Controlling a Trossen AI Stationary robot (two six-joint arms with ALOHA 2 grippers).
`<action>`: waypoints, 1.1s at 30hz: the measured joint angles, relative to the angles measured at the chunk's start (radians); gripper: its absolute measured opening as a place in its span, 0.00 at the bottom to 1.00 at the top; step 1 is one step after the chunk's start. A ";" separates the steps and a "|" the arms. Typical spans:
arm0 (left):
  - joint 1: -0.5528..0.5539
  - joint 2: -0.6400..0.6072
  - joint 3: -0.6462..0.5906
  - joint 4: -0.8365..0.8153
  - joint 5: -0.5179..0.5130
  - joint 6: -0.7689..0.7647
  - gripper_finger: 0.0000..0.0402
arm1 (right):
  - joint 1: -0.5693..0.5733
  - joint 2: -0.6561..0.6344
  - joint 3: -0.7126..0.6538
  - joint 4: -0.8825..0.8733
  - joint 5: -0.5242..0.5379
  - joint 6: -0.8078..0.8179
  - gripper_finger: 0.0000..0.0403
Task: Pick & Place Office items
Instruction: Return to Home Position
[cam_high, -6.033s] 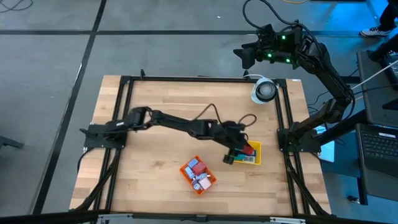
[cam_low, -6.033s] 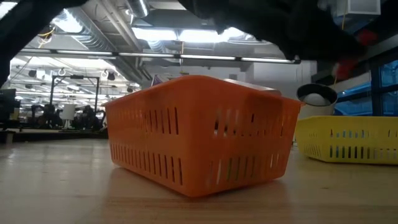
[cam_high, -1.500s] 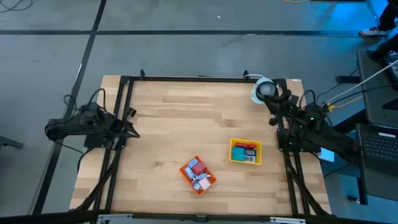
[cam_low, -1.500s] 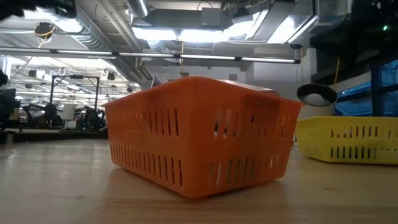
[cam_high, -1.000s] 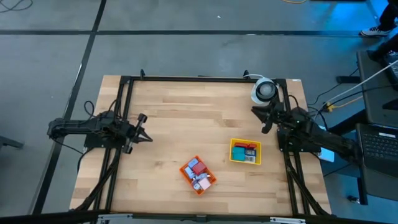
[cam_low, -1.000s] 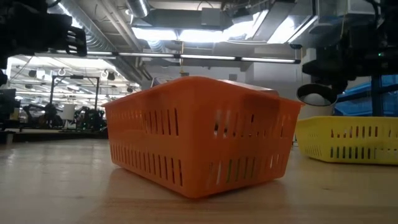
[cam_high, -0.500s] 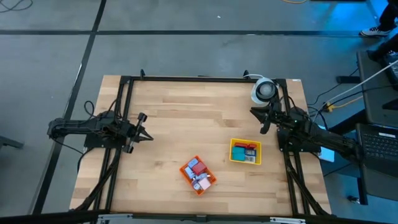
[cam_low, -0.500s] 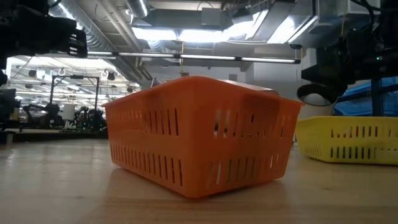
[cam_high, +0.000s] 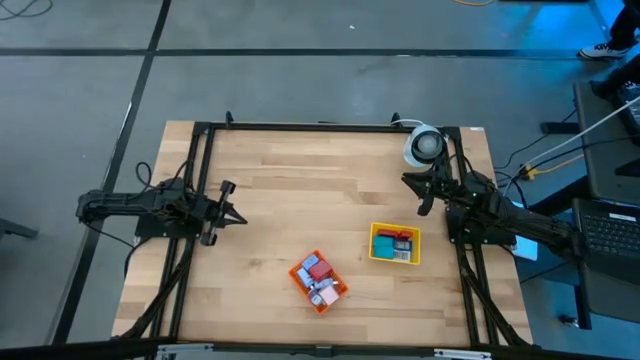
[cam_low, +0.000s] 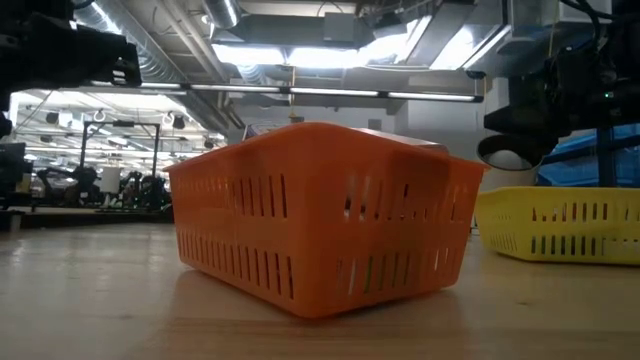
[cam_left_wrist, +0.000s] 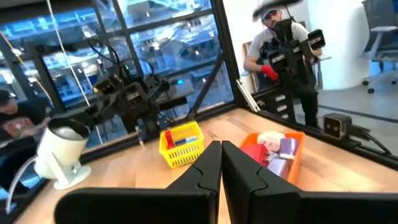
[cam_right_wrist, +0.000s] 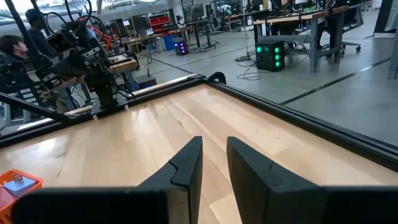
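The office items are small red, blue and pink pieces. Some lie in the orange tray (cam_high: 319, 281) near the table's front middle, others in the yellow tray (cam_high: 394, 244) to its right. In the left wrist view the pieces (cam_left_wrist: 273, 149) show piled in the orange tray. My left gripper (cam_high: 236, 216) hangs shut over the table's left edge, pointing level toward the trays, far from both. My right gripper (cam_high: 415, 190) hangs part open at the right edge, beyond the yellow tray, with nothing between its fingers (cam_right_wrist: 186, 162).
A white round device (cam_high: 424, 145) stands at the far right corner, close behind my right gripper. A black frame (cam_high: 320, 126) runs along the far and side edges. Bare wood lies between the arms. People show in the room beyond the table (cam_left_wrist: 286, 50).
My left gripper drew back from the table's middle to the left edge, and my right gripper swung from the far right corner toward the near edge. Both have since kept their places. The trays have not moved, but a red piece has gone down into the yellow tray.
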 joint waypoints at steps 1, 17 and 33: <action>0.001 0.000 0.001 -0.014 0.002 -0.001 0.02 | 0.000 0.000 0.000 0.000 0.000 0.000 0.20; 0.017 0.094 0.000 -0.031 -0.120 0.001 0.01 | -0.002 0.105 0.002 0.000 -0.001 0.000 0.20; 0.017 0.094 0.000 -0.031 -0.119 0.001 0.01 | -0.002 0.104 0.002 0.000 -0.001 0.000 0.20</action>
